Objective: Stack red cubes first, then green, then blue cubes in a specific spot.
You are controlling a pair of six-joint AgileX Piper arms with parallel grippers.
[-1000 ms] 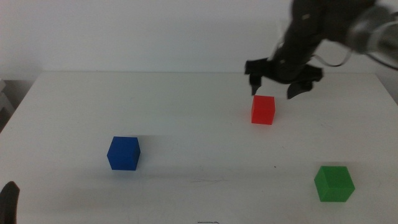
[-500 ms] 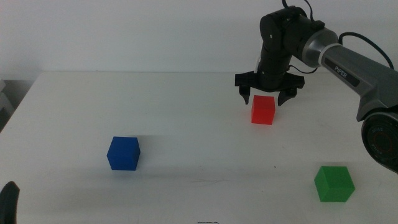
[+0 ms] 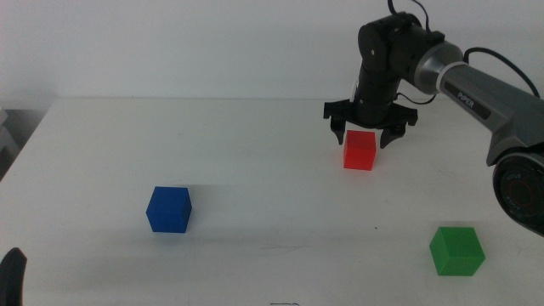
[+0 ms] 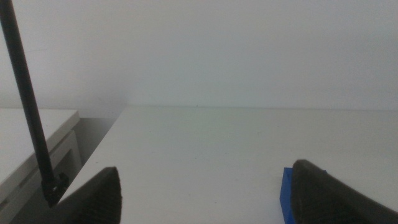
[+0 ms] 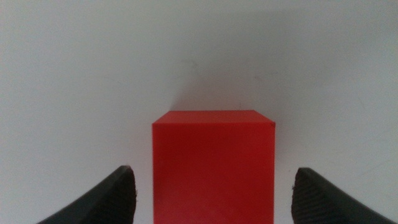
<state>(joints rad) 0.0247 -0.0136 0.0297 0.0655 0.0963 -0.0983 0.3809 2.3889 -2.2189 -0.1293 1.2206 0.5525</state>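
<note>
The red cube (image 3: 359,150) sits on the white table right of centre, toward the back. My right gripper (image 3: 363,138) hangs open just above and behind it, jaws on either side. In the right wrist view the red cube (image 5: 213,165) lies between the two spread jaws, untouched. The blue cube (image 3: 168,209) stands at the left middle; its edge shows in the left wrist view (image 4: 286,196). The green cube (image 3: 456,251) stands at the front right. The faint scratch line of the spot (image 3: 285,247) lies at the front centre. My left gripper (image 3: 10,274) waits open at the bottom left corner.
The white table (image 3: 255,153) ends at a pale wall behind. A lower white surface and a thin dark rod (image 4: 28,106) show past the table's left edge in the left wrist view.
My right gripper swung left and came down from above right of the red cube to straddle it, then held nearly still. The cubes and the left arm have not moved.
</note>
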